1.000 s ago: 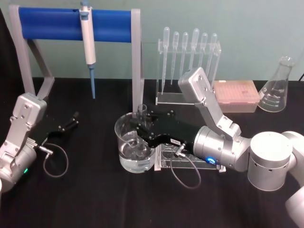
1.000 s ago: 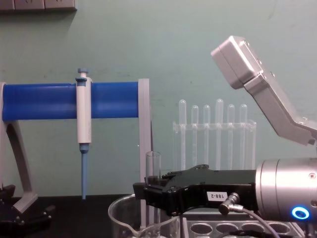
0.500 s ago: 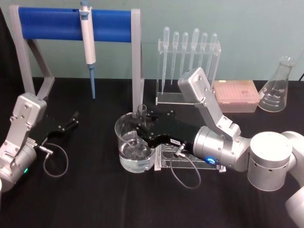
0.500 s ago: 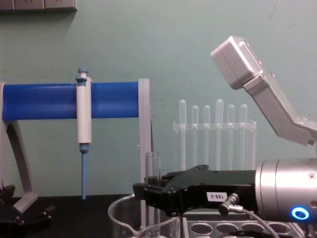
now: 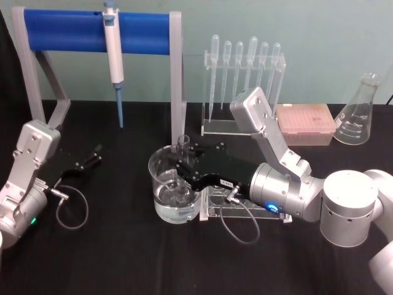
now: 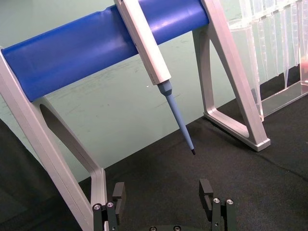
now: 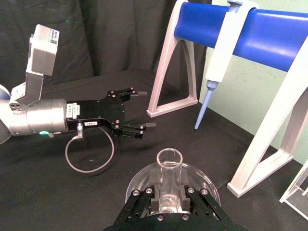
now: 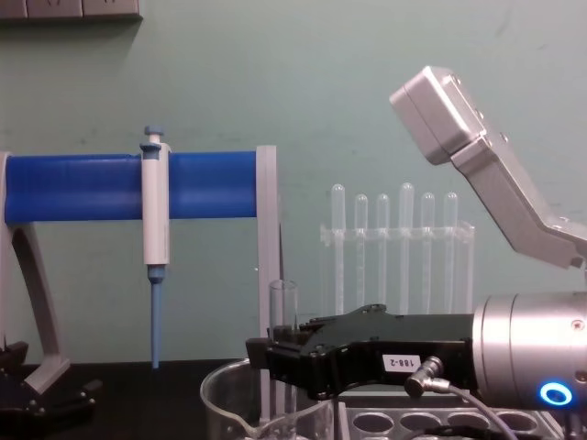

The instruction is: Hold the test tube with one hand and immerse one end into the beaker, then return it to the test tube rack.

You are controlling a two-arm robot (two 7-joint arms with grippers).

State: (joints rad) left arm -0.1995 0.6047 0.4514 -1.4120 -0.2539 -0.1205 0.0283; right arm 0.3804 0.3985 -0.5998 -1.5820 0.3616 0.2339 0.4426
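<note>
The test tube [image 5: 183, 143] stands upright with its lower end inside the beaker [image 5: 158, 183], which holds some clear liquid. My right gripper [image 5: 183, 168] reaches over the beaker's rim from the right and is shut on the test tube. From the chest, the tube's open top [image 8: 283, 301] rises above the black fingers [image 8: 275, 359], with the beaker's rim [image 8: 218, 392] below. In the right wrist view the tube [image 7: 169, 166] sits clamped between the pads above the beaker [image 7: 138, 182]. My left gripper [image 5: 94, 154] [image 7: 143, 109] rests open at the table's left, also seen from the right wrist.
A blue-barred stand [image 5: 67, 31] with a hanging micropipette [image 5: 113, 46] stands at the back left. Behind the beaker is a rack of plastic pipettes [image 5: 245, 61]. A clear holed rack [image 5: 245, 209] lies under my right wrist. A pink tip box [image 5: 305, 123] and a flask [image 5: 359, 114] sit at the back right.
</note>
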